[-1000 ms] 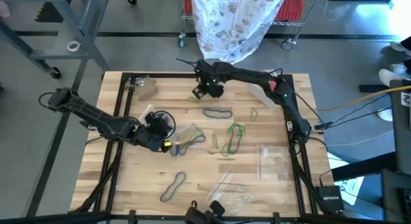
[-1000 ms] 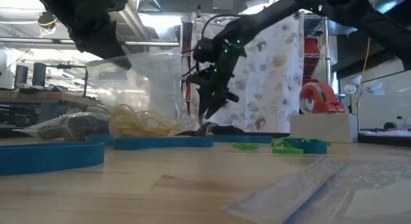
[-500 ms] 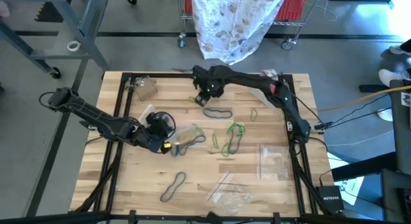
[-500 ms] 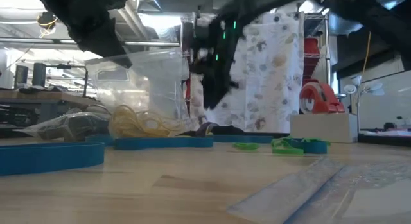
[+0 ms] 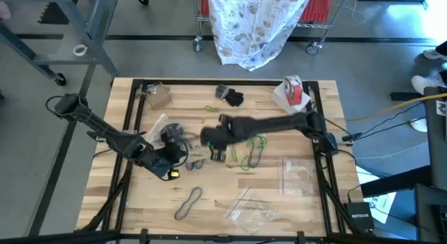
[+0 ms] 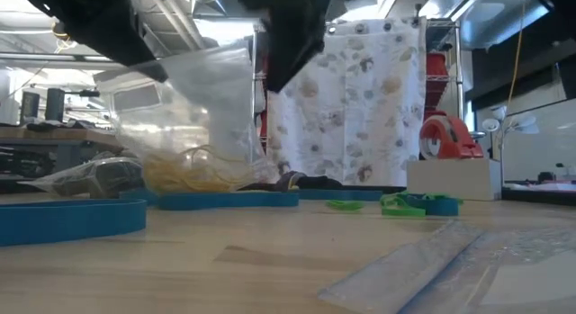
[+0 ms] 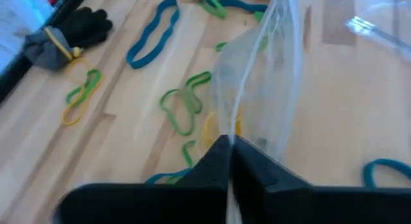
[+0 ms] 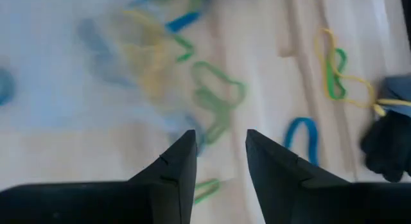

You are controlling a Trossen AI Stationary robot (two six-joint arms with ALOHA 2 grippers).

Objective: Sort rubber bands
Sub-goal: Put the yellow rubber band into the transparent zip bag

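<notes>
My left gripper (image 5: 170,160) (image 7: 229,156) is at the table's left middle, shut on a clear plastic bag (image 7: 270,76) (image 6: 198,107) with tan rubber bands (image 6: 184,173) inside. My right gripper (image 5: 215,146) (image 8: 221,156) hovers open over the table's middle, just right of that bag, above green bands (image 8: 218,95). Loose bands lie flat on the wood: green ones (image 5: 255,149), a teal one (image 7: 153,41), a yellow-green one (image 7: 80,95) and a dark loop (image 5: 188,202) near the front edge. My left gripper pinches the bag's rim (image 7: 234,131) between its two fingers. The bag stands up from the table, open end high, and its lower part with the tan bands (image 7: 221,128) reaches down to the wood.
A red-and-white tape roll (image 5: 293,90) (image 6: 448,139) sits at the far right corner. A black glove-like bundle (image 5: 230,97) lies near the far edge. More clear bags (image 5: 297,174) (image 5: 248,205) lie on the right and near side. A small bag (image 5: 157,96) is at far left.
My right gripper has swung fast from the far edge, above the black bundle, toward the table's middle and now hangs beside the bag. My left gripper has shifted slightly toward the near edge and has kept the bag at the same height, though it is now more tilted.
</notes>
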